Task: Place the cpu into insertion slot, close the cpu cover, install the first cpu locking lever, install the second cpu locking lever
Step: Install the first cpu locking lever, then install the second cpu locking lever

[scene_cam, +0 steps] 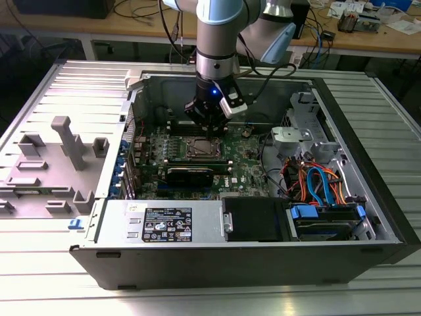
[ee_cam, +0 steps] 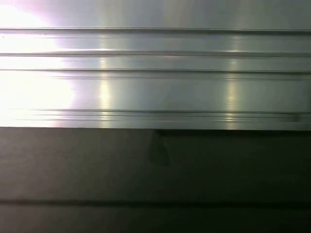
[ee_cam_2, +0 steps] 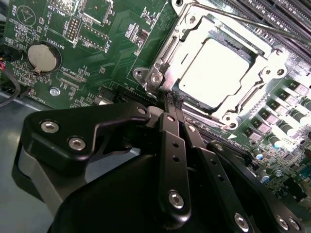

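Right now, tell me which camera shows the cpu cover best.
The second wrist view: the cpu cover lies closed as a silver frame around the cpu, just beyond the gripper. The exterior view shows it small, just in front of the gripper. The first wrist view faces ribbed metal instead.

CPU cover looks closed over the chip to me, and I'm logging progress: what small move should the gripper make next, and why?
Probably a small shift toward the lever wire running along the socket's edge. The cpu already sits under the closed cpu cover, and the gripper, fingers together and holding nothing, hovers at the cover's corner.
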You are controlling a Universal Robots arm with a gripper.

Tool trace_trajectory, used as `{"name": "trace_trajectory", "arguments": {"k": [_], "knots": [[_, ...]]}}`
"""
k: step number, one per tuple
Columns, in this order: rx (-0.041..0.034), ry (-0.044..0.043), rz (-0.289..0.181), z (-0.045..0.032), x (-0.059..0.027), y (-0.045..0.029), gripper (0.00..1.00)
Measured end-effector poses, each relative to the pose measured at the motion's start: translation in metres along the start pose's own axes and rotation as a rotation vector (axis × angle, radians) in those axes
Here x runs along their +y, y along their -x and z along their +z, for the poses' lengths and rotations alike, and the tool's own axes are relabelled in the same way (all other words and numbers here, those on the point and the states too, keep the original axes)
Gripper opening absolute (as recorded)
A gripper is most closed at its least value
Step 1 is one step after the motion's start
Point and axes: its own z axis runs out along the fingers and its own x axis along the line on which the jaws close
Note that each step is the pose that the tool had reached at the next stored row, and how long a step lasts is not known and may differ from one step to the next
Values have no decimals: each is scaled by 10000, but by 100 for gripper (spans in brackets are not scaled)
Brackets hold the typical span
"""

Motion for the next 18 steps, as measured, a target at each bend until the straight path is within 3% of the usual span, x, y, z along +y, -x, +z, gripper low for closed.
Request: {"name": "trace_trajectory", "arguments": {"k": [7,18], "knots": [[5,-11,0,-94,-4,0,11],[4,-13,5,-95,-25,2,11]]}}
